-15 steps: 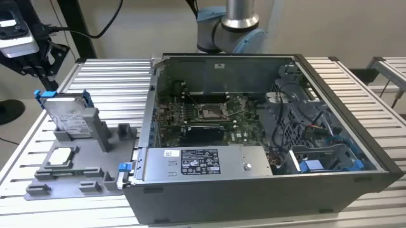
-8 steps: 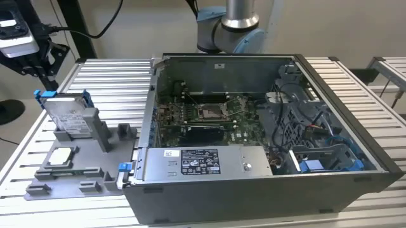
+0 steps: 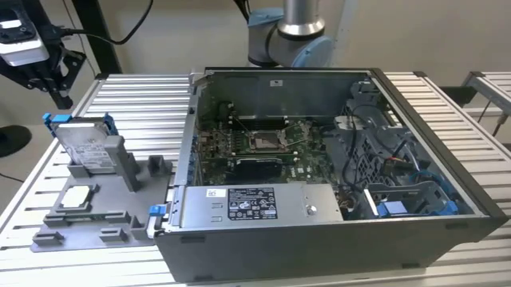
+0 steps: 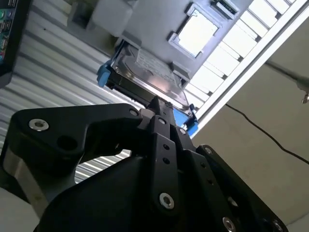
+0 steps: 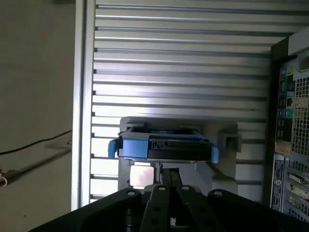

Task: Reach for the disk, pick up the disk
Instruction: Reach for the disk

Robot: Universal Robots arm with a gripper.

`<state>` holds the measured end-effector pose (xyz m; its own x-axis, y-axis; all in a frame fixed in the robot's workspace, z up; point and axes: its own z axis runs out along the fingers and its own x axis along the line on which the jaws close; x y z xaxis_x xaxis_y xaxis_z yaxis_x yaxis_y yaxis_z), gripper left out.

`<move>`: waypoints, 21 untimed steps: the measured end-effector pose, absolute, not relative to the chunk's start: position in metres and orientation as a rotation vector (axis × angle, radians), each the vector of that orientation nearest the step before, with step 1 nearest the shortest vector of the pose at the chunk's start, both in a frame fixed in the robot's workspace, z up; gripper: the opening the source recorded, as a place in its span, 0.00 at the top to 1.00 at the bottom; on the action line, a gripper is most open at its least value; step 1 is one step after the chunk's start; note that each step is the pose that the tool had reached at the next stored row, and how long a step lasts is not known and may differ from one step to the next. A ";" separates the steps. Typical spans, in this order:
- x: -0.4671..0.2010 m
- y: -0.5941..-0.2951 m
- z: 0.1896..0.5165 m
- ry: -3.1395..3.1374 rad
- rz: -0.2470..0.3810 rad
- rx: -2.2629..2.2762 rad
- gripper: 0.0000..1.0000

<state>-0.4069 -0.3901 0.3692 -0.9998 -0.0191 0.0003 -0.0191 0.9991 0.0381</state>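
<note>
The disk (image 3: 86, 146) stands on edge in a slot of a grey fixture (image 3: 119, 206) at the exterior view's left, a silver-grey drive with a white label in a bright blue carrier. My gripper (image 3: 60, 98) hangs above it and a little toward the exterior view's left, apart from it. In both wrist views the disk (image 4: 149, 77) (image 5: 164, 147) lies just beyond the black fingertips. The fingers look pressed together with nothing between them, so the gripper (image 4: 157, 102) (image 5: 170, 173) is shut.
An open computer case (image 3: 431, 227) fills the middle and right of the slatted metal table (image 3: 143, 95). A long grey box (image 3: 255, 203) with a label sits at its front. A small square silver chip (image 3: 76, 196) lies on the fixture near the disk.
</note>
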 end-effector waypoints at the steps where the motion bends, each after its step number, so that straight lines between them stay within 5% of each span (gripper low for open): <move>1: -0.411 -0.389 0.369 -3.140 -0.060 0.030 1.00; 21: -0.430 -0.378 0.368 -3.142 -0.060 0.036 1.00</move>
<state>-0.4298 -0.3777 0.3679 -0.9997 -0.0228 -0.0016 -0.0228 0.9990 0.0380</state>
